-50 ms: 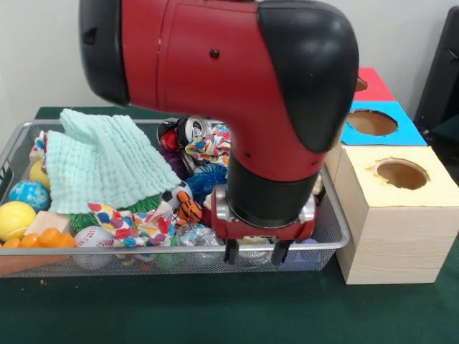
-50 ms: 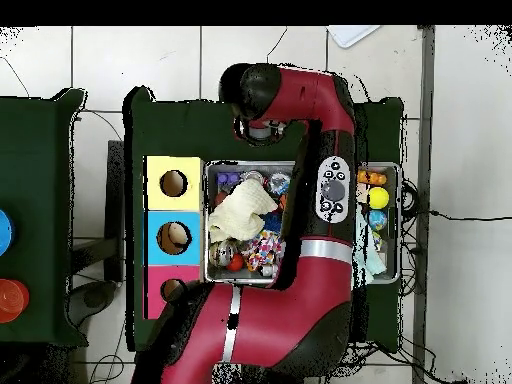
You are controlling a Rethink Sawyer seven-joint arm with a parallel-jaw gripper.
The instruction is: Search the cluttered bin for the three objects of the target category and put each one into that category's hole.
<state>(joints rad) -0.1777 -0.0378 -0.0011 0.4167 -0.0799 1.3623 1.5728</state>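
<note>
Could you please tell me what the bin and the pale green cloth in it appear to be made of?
The silver mesh bin looks like metal wire: a fine see-through grid under a shiny rod rim. The pale mint-green cloth looks like soft woven cotton, perhaps waffle or gauze: matte, ribbed texture, draped in folds.

green table with a bin and boxes

the table (image 1: 215,315) has a dark green top. on it sits a wire mesh bin (image 1: 337,215) full of clutter, and just beside the bin a row of three boxes with a round hole in each top: a pale wood box (image 1: 391,229), a blue box (image 1: 373,125), and a red box (image 1: 373,84).
</note>
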